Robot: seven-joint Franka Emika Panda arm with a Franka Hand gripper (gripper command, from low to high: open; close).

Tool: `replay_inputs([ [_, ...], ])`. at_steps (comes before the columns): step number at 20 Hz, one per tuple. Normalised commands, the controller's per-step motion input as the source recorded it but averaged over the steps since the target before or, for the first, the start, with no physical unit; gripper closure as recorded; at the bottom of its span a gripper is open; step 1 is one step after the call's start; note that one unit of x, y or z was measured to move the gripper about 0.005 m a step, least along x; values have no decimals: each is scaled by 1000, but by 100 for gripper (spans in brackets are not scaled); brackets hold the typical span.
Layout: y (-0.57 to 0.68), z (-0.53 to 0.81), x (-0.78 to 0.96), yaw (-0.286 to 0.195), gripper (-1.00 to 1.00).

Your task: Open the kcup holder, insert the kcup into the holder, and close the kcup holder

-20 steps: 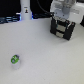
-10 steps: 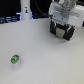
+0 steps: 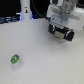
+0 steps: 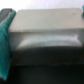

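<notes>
Hand [image 3: 61, 34] at kcup holder [image 3: 66, 20] near desk's [image 3: 45, 57] far edge, fingers either side of it, kcup [image 3: 15, 60] well apart toward exterior view's left, bare desk between.

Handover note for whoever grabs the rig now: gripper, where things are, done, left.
Gripper: up at the exterior view's upper right, fingers apart, kcup holder between them.
Kcup holder: fills the wrist view close up, front blurred; whether the drawer is open cannot be told.
Kcup: lying on the white table, exterior view's lower left, well apart from the gripper.
Done: nothing confirmed.
Left: open holder, pick up and insert kcup, close holder.
</notes>
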Motion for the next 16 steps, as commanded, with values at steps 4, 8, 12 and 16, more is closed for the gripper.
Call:
replay_inputs([
  [4, -321, 160, 889, -79, 100],
  [8, -316, 166, 864, -78, 100],
  [12, -348, 152, 861, -79, 100],
  [16, -404, 163, 825, -82, 100],
])
